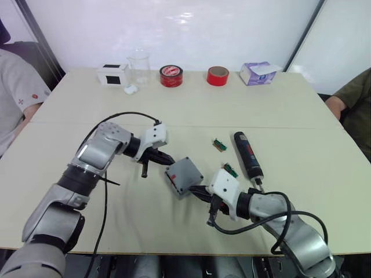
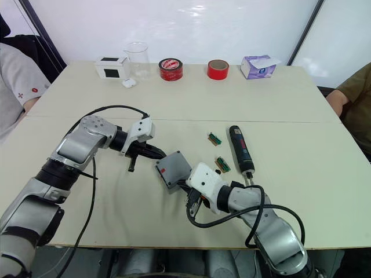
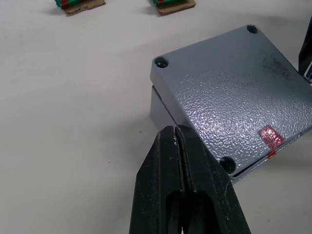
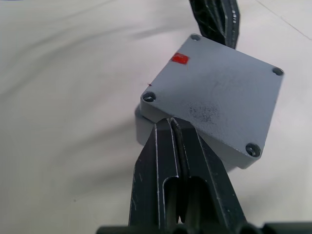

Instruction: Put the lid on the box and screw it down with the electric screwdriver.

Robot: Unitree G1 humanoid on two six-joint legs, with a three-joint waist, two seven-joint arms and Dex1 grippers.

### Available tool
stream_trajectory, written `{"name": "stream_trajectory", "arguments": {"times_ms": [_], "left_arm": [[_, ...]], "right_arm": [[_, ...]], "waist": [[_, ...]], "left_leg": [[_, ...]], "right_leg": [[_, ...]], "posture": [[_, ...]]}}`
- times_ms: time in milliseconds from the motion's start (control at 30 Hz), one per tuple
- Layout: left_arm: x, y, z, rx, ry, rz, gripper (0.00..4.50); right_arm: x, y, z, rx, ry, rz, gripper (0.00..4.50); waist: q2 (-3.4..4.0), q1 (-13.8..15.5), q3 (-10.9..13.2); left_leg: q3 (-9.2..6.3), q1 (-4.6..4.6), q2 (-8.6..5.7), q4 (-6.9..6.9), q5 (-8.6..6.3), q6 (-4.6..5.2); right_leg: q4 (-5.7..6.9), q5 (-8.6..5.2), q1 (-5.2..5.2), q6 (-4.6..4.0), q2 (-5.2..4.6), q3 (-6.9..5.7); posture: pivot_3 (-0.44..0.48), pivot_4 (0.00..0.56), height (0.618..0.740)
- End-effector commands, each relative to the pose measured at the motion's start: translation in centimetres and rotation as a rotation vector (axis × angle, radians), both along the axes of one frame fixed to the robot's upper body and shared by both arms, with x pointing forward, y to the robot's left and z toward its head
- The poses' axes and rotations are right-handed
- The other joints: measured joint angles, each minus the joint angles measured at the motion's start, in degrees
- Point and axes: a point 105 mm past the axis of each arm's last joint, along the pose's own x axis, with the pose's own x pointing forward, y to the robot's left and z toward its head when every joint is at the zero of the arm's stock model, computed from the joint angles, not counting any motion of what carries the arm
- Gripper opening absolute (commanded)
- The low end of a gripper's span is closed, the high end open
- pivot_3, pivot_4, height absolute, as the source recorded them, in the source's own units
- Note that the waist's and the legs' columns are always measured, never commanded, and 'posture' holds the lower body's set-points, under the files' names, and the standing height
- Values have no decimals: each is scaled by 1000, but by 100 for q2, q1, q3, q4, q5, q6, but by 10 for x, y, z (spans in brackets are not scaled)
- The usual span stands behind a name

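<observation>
The grey lid (image 1: 184,174) lies on the grey box (image 3: 158,111) at the table's middle, turned a little askew so the box's wall shows under its edge. A small red mark (image 4: 180,58) sits near one corner of the lid. My left gripper (image 1: 169,159) is shut, its tips against the box's left edge. From the near right, my right gripper (image 1: 194,190) is shut too, its tips at the opposite edge. Neither holds anything. The black electric screwdriver (image 1: 247,153) lies flat on the table to the right of the box.
Two small green parts (image 1: 219,144) (image 1: 231,169) lie between box and screwdriver. Along the far edge stand a white box with a black square (image 1: 112,74), a clear beaker (image 1: 139,66), two red tape rolls (image 1: 171,75) (image 1: 218,75) and a tissue pack (image 1: 258,73). People sit at both sides.
</observation>
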Motion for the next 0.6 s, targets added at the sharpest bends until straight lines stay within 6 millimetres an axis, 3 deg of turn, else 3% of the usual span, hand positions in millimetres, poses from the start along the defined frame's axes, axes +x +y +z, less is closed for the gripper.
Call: {"name": "stream_trajectory", "arguments": {"times_ms": [33,600], "left_arm": [[-3,-2,8,-16,-23,-28,0],[-10,4,1,14,3,-49,0]], "right_arm": [[2,1,6,13,-29,-5,11],[-2,1,5,10,-20,10,11]], "waist": [[0,1,0],[0,3,1]], "left_leg": [[0,0,0,0,0,0],[0,-21,1,-1,0,0]], "right_leg": [[0,0,0,0,0,0],[-2,0,-18,0,-1,0]], "posture": [[0,150,740],[0,150,740]]}}
